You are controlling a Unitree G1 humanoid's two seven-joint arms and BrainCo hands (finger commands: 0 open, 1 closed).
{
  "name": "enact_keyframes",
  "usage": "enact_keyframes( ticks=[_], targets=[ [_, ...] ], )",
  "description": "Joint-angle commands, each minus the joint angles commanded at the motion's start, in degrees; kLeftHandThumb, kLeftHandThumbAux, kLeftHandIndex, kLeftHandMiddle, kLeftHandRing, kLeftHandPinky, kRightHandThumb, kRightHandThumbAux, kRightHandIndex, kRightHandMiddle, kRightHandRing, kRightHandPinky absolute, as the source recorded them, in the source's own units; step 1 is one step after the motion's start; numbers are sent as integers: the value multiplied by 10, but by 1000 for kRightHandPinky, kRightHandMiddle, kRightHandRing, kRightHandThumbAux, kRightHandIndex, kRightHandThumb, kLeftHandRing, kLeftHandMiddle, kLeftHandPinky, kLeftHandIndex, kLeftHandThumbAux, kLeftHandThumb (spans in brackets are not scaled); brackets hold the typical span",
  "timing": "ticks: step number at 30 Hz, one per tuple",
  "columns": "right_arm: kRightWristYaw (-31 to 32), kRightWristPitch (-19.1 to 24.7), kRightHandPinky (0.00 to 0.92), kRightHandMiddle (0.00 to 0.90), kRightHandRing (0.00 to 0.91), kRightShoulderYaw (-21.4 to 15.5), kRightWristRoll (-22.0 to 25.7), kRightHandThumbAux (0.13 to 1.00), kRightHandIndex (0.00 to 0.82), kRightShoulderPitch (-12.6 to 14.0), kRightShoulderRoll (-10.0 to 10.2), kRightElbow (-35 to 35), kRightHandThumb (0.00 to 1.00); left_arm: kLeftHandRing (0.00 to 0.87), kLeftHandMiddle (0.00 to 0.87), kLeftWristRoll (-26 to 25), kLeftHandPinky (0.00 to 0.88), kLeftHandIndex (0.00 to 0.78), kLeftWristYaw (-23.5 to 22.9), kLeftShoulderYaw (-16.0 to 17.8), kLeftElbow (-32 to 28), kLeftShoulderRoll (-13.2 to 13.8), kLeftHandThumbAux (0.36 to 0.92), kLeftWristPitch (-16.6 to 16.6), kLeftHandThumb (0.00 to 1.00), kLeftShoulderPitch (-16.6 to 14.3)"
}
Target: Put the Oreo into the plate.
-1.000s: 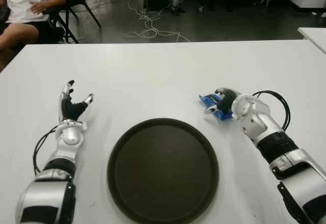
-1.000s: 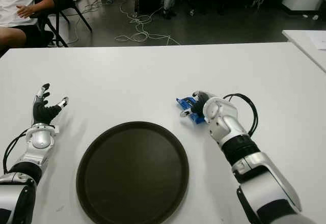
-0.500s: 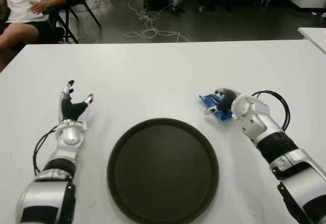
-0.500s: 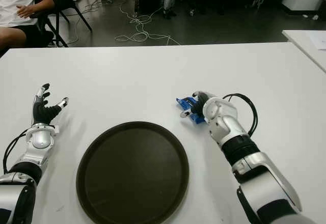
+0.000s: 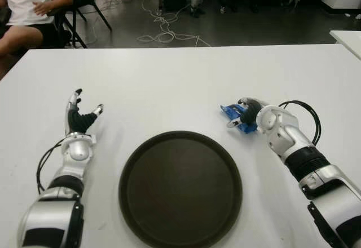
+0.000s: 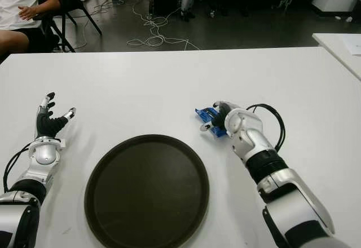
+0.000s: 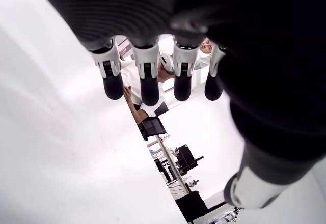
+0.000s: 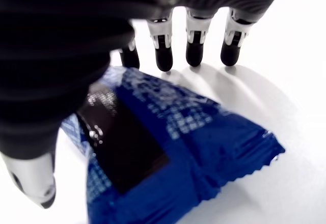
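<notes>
Looking down from the left eye view, the blue Oreo packet (image 5: pixel 237 116) lies on the white table (image 5: pixel 169 79), just beyond the right rim of the dark round plate (image 5: pixel 180 189), and the right robot hand (image 5: pixel 248 115) sits over it exactly as it did a second ago. Nothing has shifted: packet, plate and both arms hold the same places, so the grasp seems stalled or only being settled, and the task has not moved on. The left robot hand (image 5: pixel 80 118) shows to the left of the plate, fingers spread and holding nothing.

From the right eye view the same layout appears, with a seated person (image 6: pixel 22 11) beyond the far left corner of the table.

In the left wrist view the fingers (image 7: pixel 147 79) stand straight and apart, clearly released.

In the right wrist view the Oreo packet (image 8: pixel 178 152) lies flat under the palm; four fingers (image 8: pixel 196 43) hang above the table at its far edge and the thumb (image 8: pixel 30 178) is down on the near side, so the hand brackets the packet without yet clenching it. Closing and lifting appear to come next.
</notes>
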Motion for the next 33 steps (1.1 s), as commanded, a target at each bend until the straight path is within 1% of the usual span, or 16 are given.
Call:
enact_keyframes(
  ticks=[5, 8, 12, 17, 20, 28, 33],
  targets=[
    [3, 8, 0, 111, 47, -3, 3, 653, 98, -2, 3, 0, 0, 88, 109, -3, 74, 72, -2, 2, -1, 0, 760, -4, 0, 0],
    [7, 19, 0, 106, 44, 0, 0, 661, 88, -2, 3, -7, 0, 76, 97, -1, 59, 70, -2, 0, -1, 0, 771, -4, 0, 1],
    [9, 19, 0, 109, 48, 1, 0, 657, 95, -1, 1, -8, 0, 78, 101, -1, 58, 73, -4, 0, -1, 0, 774, -3, 0, 0],
    [-1, 7, 0, 118, 54, 0, 0, 648, 109, 2, 0, -7, 0, 77, 100, 1, 51, 77, -4, -2, -1, 1, 762, 3, 0, -1],
    [-2, 1, 0, 119, 57, 5, -3, 646, 110, 0, -1, -3, 0, 70, 92, 5, 44, 72, -2, -5, -1, 2, 755, 7, 0, -1],
    [0, -6, 0, 115, 60, 14, -13, 672, 95, -5, -2, 6, 0, 59, 82, 1, 43, 65, -6, -3, -3, 1, 770, 8, 0, -1],
    [-7, -17, 9, 132, 80, 10, -15, 682, 119, -4, -1, 12, 0, 73, 93, -1, 50, 67, -7, 0, -3, 1, 769, 6, 0, -1]
  ],
)
